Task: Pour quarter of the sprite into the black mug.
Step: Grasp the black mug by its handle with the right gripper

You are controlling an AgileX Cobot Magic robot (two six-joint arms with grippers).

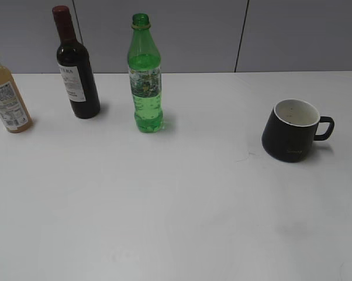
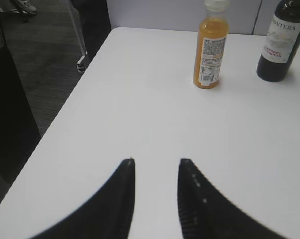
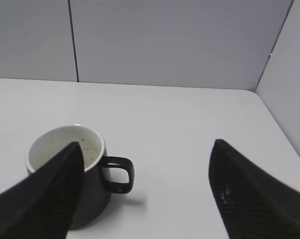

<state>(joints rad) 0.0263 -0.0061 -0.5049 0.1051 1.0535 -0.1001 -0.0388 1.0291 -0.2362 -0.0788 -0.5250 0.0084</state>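
Along the far edge of the white table (image 1: pixel 176 205), the orange juice bottle (image 1: pixel 6 96) stands by the left edge, the dark wine bottle (image 1: pixel 75 67) next to it, and the sprite (image 1: pixel 145 79) upright and capped left of the middle. The black mug (image 1: pixel 290 134) sits well apart toward the right edge, handle pointing right. The left gripper (image 2: pixel 156 164) hangs part-open over bare table near the left edge, grasping nothing; the right gripper (image 3: pixel 147 147) is spread wide, empty, its left finger crossing the mug in the wrist view.
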